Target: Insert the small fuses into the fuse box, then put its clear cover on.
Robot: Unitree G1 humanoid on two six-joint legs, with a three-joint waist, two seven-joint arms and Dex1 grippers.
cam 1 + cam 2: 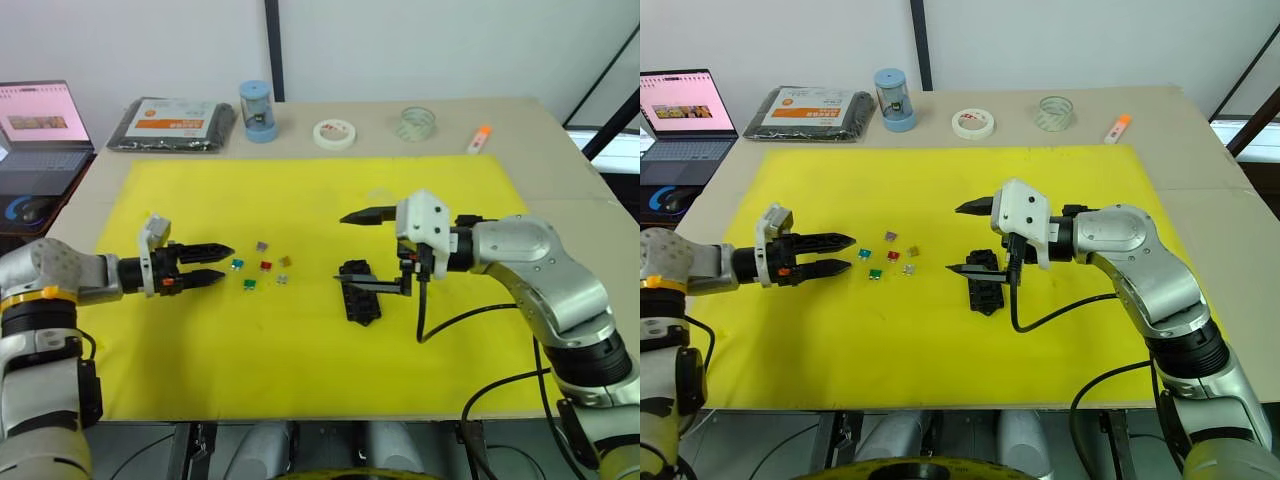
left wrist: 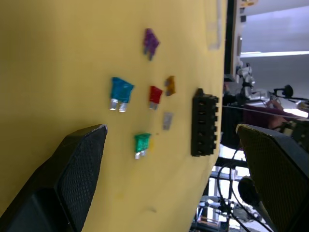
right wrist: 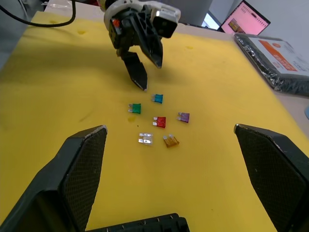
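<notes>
Several small fuses (image 1: 262,266) lie loose on the yellow mat (image 1: 300,360): teal (image 2: 120,90), red (image 2: 155,94), brown (image 2: 170,85), purple (image 2: 150,42), green (image 2: 142,143) and grey (image 2: 167,120). To their right rests the black fuse box (image 1: 360,291). My left gripper (image 1: 227,262) hovers open just left of the fuses, fingers pointing at them. My right gripper (image 1: 342,247) is open wide, one finger over the fuse box's far end, nothing held. A faint transparent shape beyond the fuse box looks like the clear cover (image 1: 378,193).
Along the table's far edge stand a black packet with an orange label (image 1: 172,124), a blue cylinder (image 1: 257,110), a white tape roll (image 1: 334,133), a clear tape roll (image 1: 417,123) and an orange-capped stick (image 1: 480,139). A laptop (image 1: 40,125) sits at far left.
</notes>
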